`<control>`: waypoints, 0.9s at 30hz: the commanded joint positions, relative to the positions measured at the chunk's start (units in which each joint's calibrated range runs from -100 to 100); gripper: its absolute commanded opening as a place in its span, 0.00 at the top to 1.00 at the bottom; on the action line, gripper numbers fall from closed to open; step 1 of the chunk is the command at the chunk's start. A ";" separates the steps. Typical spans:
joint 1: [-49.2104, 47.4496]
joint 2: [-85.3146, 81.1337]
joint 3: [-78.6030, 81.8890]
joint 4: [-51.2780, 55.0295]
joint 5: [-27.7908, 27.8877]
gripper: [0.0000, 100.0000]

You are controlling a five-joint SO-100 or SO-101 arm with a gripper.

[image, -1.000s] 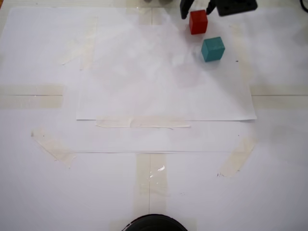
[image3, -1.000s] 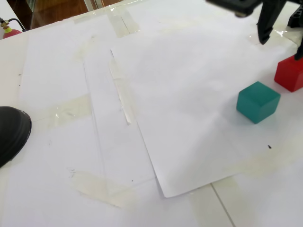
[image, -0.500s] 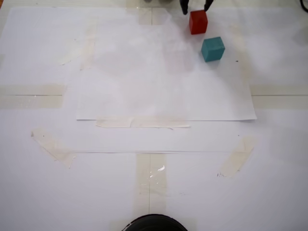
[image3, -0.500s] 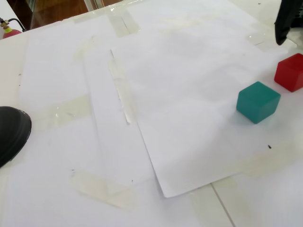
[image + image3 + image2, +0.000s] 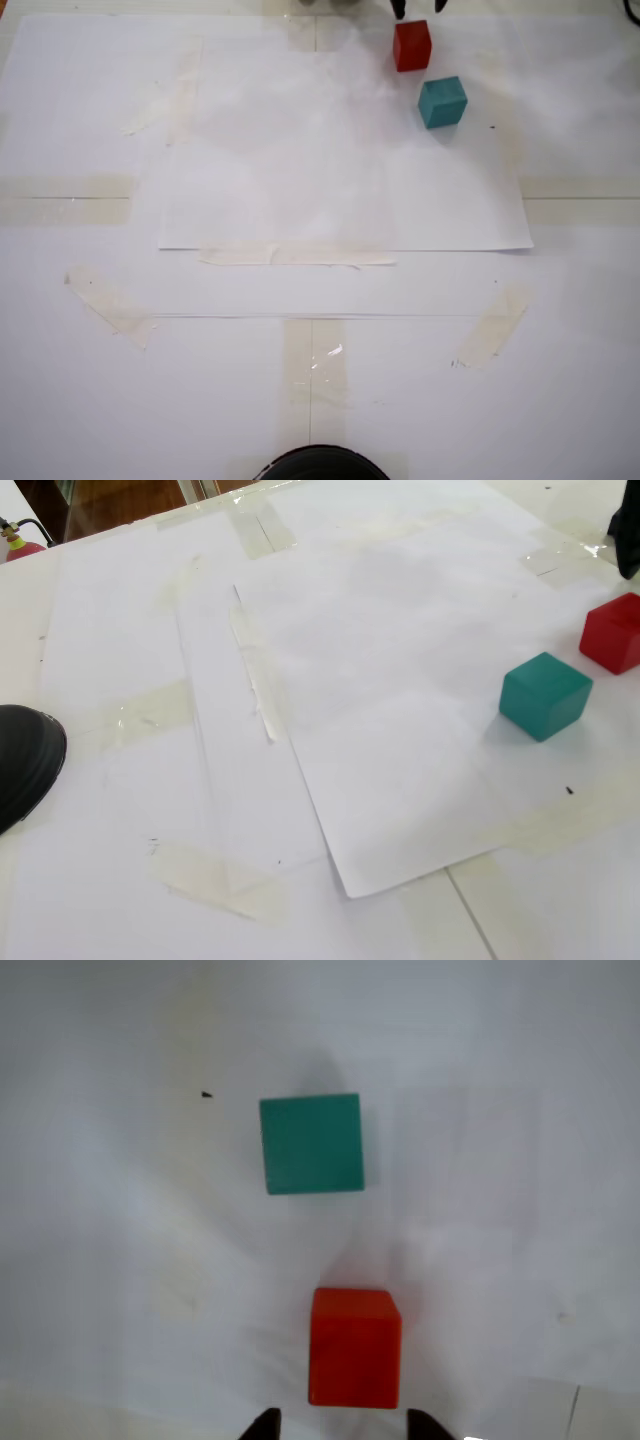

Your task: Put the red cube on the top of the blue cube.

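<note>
The red cube [image 5: 412, 45] rests on the white paper near the far edge, with the blue cube [image 5: 442, 101], teal in colour, a short gap away and apart from it. In the wrist view the blue cube [image 5: 312, 1143] lies beyond the red cube [image 5: 354, 1348]. My gripper [image 5: 343, 1428] is open; its two dark tips show at the bottom edge, just short of the red cube and holding nothing. In a fixed view the gripper [image 5: 419, 6] barely shows at the top edge. In another, a dark finger [image 5: 628, 540] hangs behind the red cube [image 5: 614, 632], which has the blue cube [image 5: 545, 695] beside it.
White paper sheets [image 5: 340, 200] taped down with beige tape strips [image 5: 110, 300] cover the table. A black rounded object [image 5: 320, 465] sits at the near edge, also seen as a black rounded object [image 5: 25, 760] at the left of the other fixed view.
The gripper has drawn back from over the red cube toward the far edge, mostly leaving both fixed views. Neither cube has moved.
</note>
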 commanded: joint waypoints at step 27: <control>-0.19 5.15 8.69 -14.91 0.29 0.70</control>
